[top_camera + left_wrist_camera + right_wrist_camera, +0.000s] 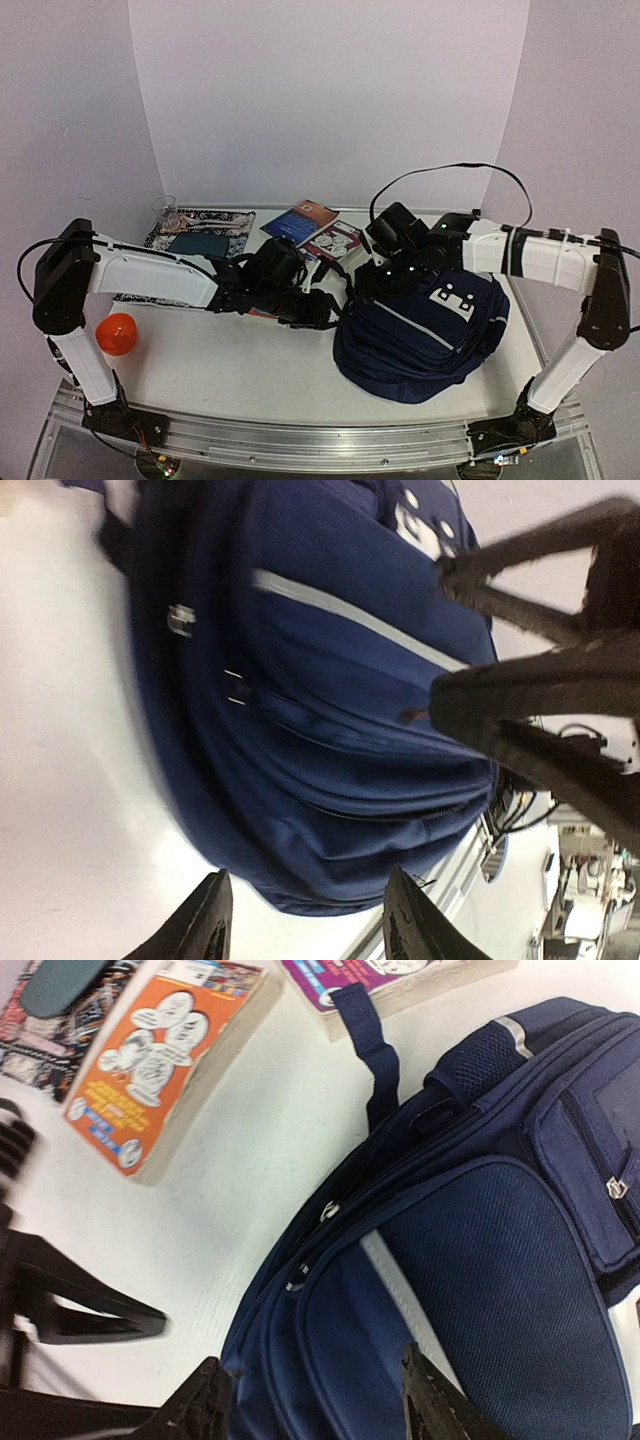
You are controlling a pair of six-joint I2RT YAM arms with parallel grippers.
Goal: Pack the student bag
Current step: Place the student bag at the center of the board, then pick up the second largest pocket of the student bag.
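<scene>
- A round orange ball (116, 333) sits at the near left of the white table (220, 370), beside the left arm's upright link.
- The student bag (420, 335), a large navy-blue fabric backpack with a grey-white stripe (395, 1280) and white buckle patches, lies on the near right of the table, and nothing grips it.
- The left gripper (310, 920) is just left of the bag and aimed at its rounded side. Its jaws are moderately apart and hold nothing.
- The right gripper (315, 1400) hangs over the bag's far-left part, near the metal zip pulls (298, 1278). Its jaws are spread, with only bag fabric seen below them.
- Just beyond the bag lie a thick purple-and-white paperback (335, 240) and, to its left, an orange-covered book (160, 1055).
- At the far left is a flat black patterned mat (225, 218) bearing a teal oval (197, 243), with a clear glass (168, 210) at its far-left corner.
</scene>
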